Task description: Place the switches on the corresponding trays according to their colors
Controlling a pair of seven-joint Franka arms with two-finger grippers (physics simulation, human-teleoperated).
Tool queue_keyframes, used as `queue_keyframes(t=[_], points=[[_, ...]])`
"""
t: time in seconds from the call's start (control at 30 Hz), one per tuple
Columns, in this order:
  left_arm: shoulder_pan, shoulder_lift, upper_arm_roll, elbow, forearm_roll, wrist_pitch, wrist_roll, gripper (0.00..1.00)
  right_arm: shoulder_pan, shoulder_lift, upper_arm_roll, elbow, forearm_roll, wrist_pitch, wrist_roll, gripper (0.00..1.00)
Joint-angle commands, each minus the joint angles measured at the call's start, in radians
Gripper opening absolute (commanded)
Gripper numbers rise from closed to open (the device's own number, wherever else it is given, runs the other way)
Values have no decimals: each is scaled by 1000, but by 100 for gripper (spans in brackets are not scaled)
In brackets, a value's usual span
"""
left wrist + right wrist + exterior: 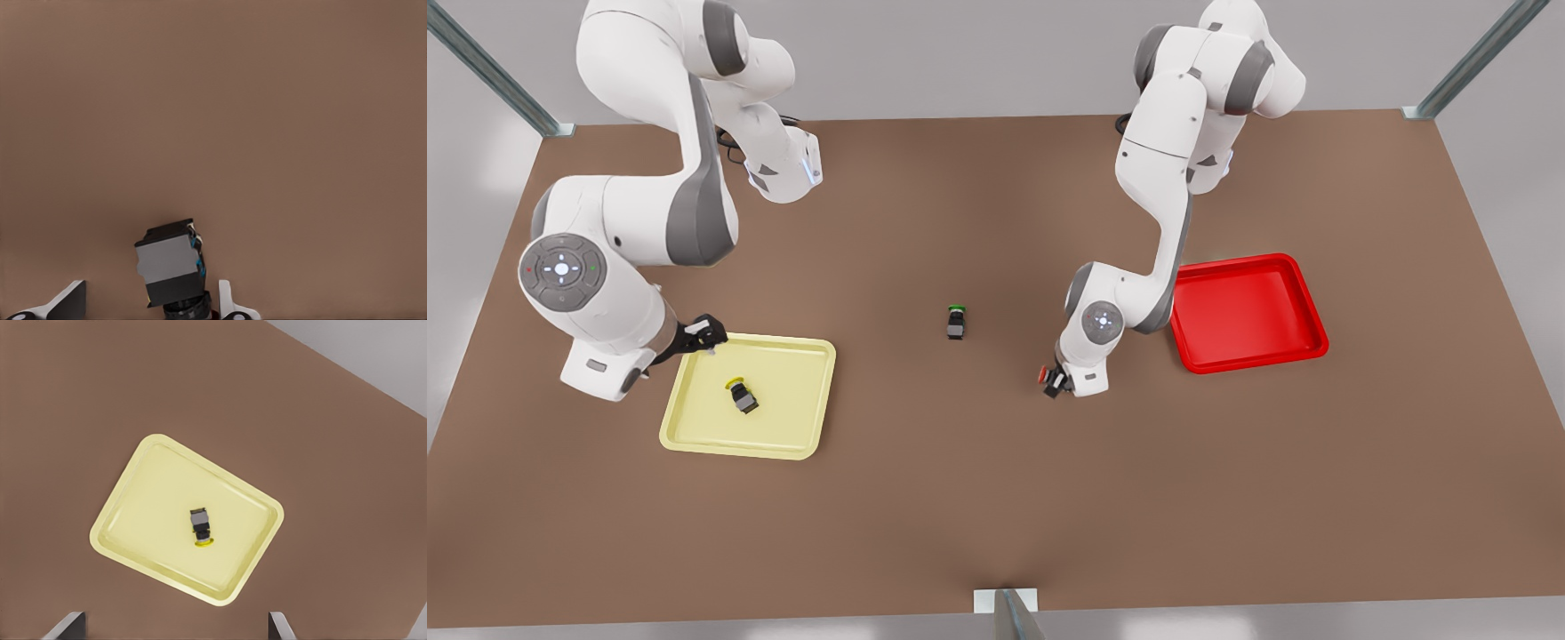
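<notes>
The yellow-capped switch (742,396) lies on its side inside the pale yellow tray (800,427), also seen from above as the switch (200,525) in the tray (133,520). My right gripper (703,336) hovers open over that tray's far corner at the front view's left, its fingertips (70,623) wide apart with nothing between them. The red-capped switch (1047,375) lies on the table at the front view's right of centre. My left gripper (1056,382) is low around it, open. Its fingers (227,303) flank the dark body (170,267) with a gap on one side. The red tray (1249,356) is empty.
A green-capped switch (956,322) sits alone on the brown table (996,498) at the middle. Metal frame posts stand at the far corners and at the near edge (1009,613). The left arm's elbow overhangs the red tray's inner edge.
</notes>
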State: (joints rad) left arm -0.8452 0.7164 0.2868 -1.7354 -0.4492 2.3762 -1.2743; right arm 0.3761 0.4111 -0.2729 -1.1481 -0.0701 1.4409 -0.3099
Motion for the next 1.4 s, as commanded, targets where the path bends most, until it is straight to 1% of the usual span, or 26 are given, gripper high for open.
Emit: queue_keyframes(t=[0.0,0.1,0.17,0.27,0.4,0.67,0.7,0.83,0.97,1.0,1.07,1.1,1.17,1.27,1.37], points=[[0,0,2,-1,-6,0,6,97,0,-2,0,1,1,-1,-2,100],[-3,0,0,-4,-8,3,7,97,-6,11,0,1,-1,44,2,100],[-9,3,3,0,-65,9,-14,96,-6,25,0,1,-1,58,2,100],[-51,32,51,8,-141,14,-34,96,-6,31,0,1,1,61,2,100],[-89,48,74,11,-189,17,-43,96,-8,34,0,1,6,67,2,100],[-81,37,78,3,-183,12,26,96,-11,38,-2,1,6,79,2,100],[-84,35,98,8,-183,6,24,96,-13,38,0,1,6,81,2,100],[-81,80,106,92,-189,3,10,96,-14,40,0,1,6,79,2,100],[-68,94,104,91,-184,8,35,96,-13,40,0,1,6,79,2,100],[-66,94,104,89,-184,8,43,94,-13,40,0,1,6,79,2,100],[-66,94,106,89,-184,6,43,72,-13,40,0,1,6,79,2,100],[-67,92,104,89,-184,6,43,68,-13,40,0,1,6,79,2,100],[-69,92,104,89,-184,8,41,67,-13,40,0,1,6,81,2,100],[-68,86,104,88,-178,2,46,59,-13,40,0,1,6,79,2,100],[-66,80,106,79,-174,-2,112,55,-13,40,0,1,6,81,2,100]])
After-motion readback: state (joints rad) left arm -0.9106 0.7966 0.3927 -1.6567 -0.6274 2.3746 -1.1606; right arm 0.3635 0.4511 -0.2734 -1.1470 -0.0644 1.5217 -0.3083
